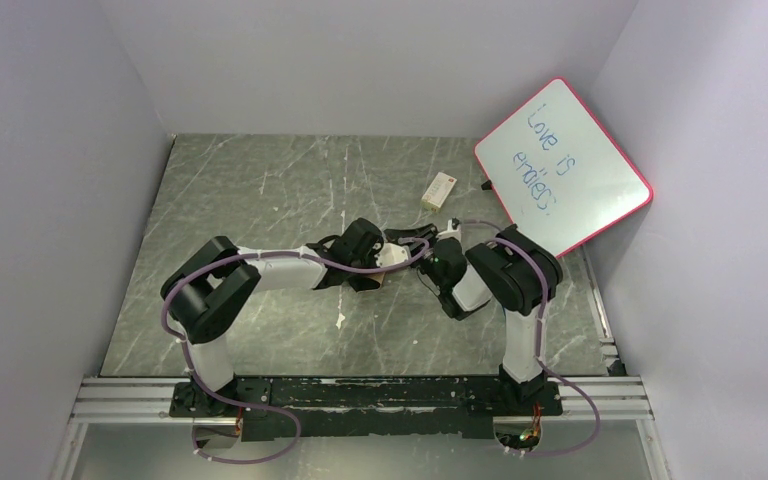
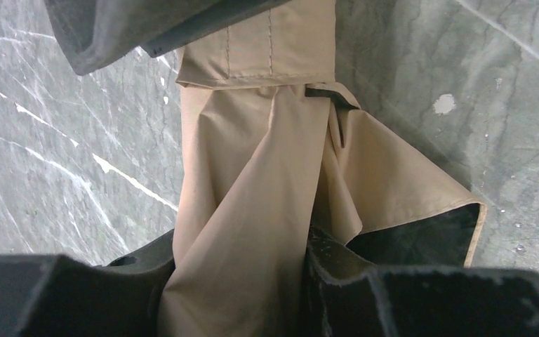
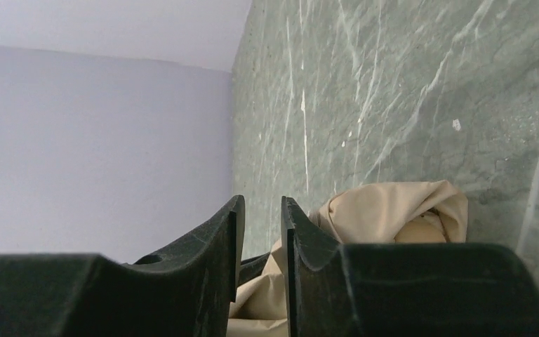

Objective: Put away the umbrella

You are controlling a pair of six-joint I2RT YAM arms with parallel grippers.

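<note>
Overhead I see both arms meeting at mid-table; the left wrist view shows my left gripper clamped on the tan umbrella, and the right wrist view shows my right gripper slightly parted, empty, just beside that fabric.

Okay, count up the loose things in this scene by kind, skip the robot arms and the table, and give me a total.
Umbrella: 1
Whiteboard: 1
Small pale block: 1
Total: 3
</note>
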